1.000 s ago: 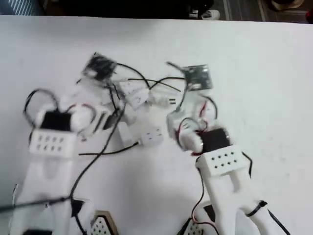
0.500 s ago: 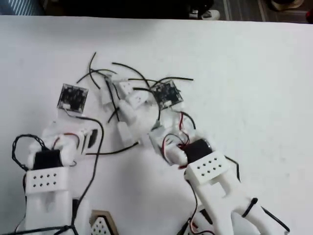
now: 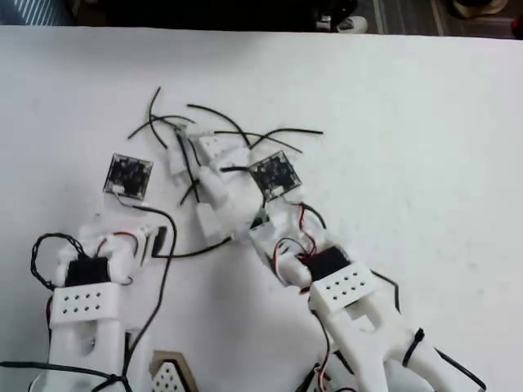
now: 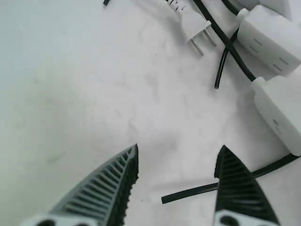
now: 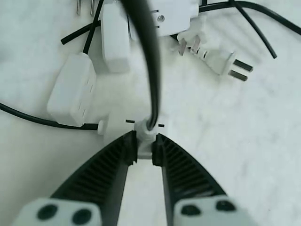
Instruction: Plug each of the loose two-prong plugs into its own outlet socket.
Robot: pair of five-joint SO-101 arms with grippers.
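My right gripper is shut on a small white plug whose black cord runs up toward the camera. The plug sits on a white outlet block with short slots either side of it. A loose two-prong plug lies beyond, next to more outlet blocks. My left gripper hangs open over bare table, well short of another loose plug and two outlet blocks. From above, the left arm stands back from the outlet cluster; the right arm reaches into it.
Black cord pieces fan out behind the cluster, and one cord end lies just past my left fingertips. The white table is open to the right and at the back. A dark base plate sits at the near edge.
Both arms drew back toward the near edge. The left gripper left the cluster, and the right arm swung left onto the outlet block at the cluster's near side.
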